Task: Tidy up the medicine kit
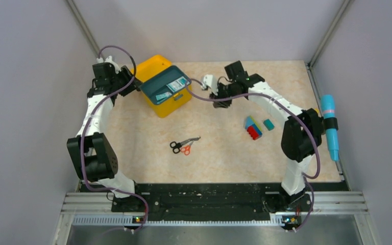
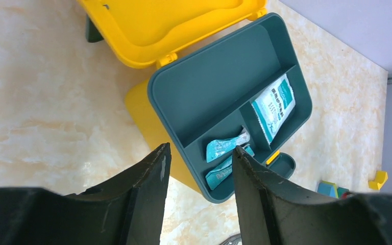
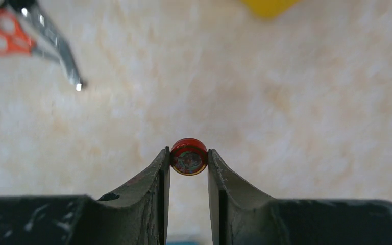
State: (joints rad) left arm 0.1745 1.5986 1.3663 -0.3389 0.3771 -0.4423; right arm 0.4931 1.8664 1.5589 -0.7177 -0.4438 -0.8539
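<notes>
The medicine kit (image 1: 171, 106) is a yellow box standing open at the back left, with its lid (image 2: 173, 25) flipped back. A dark teal compartment tray (image 2: 209, 92) rests on top of it and holds a white-and-teal sachet (image 2: 273, 104) and two teal packets (image 2: 224, 145). My left gripper (image 2: 200, 150) hovers open above the tray's near corner and holds nothing. To the right of the kit, my right gripper (image 3: 189, 153) points down at the table, shut on a small round red tin (image 3: 189, 156) pinched at its fingertips.
Black and orange scissors (image 1: 185, 145) lie mid-table. A small stack of coloured blocks (image 1: 253, 127) and a teal block (image 1: 269, 124) sit beside the right arm. A blue cylinder (image 1: 329, 127) lies along the table's right edge. Grey walls enclose the table.
</notes>
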